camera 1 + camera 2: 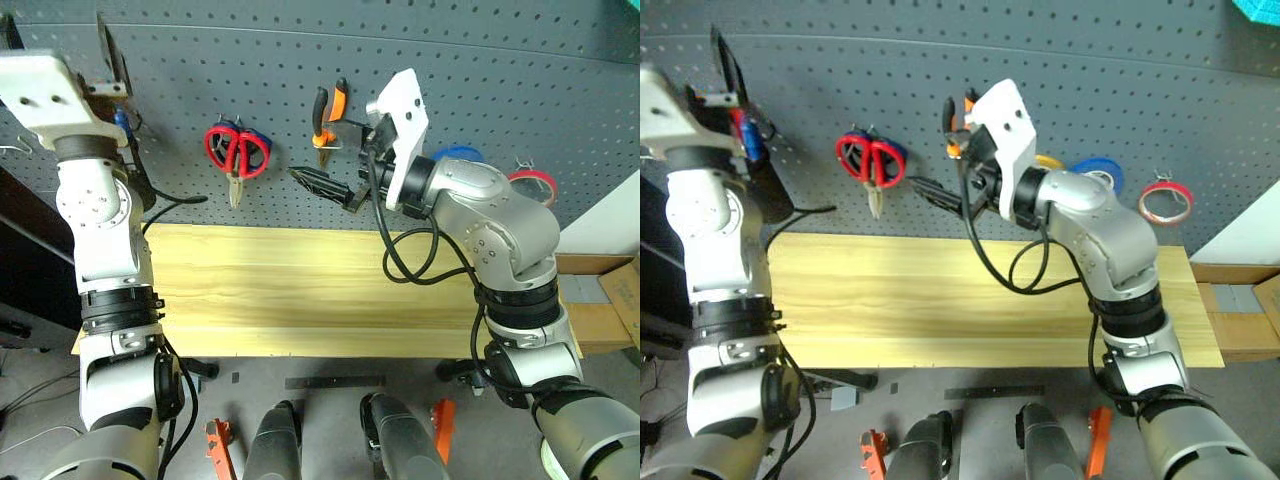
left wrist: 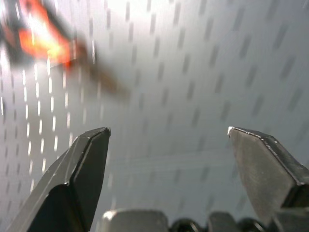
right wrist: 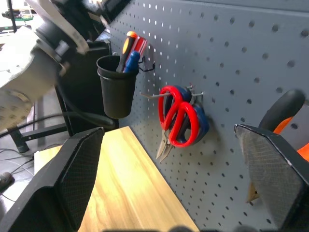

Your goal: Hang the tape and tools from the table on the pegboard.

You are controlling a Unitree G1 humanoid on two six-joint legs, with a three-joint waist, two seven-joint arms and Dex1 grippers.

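Both grippers (image 2: 166, 140) (image 3: 169, 140) open, the right one near pegboard-hung red-handled scissors (image 3: 179, 121).

Nothing to read here: no word, brand, number or sign shows up anywhere. The pegboard (image 1: 480, 80) is plain dark grey with only its grid of holes, and the table (image 1: 300, 290) is bare wood grain, no sticker, no stamp. The tools hanging up carry no lettering that can be made out.
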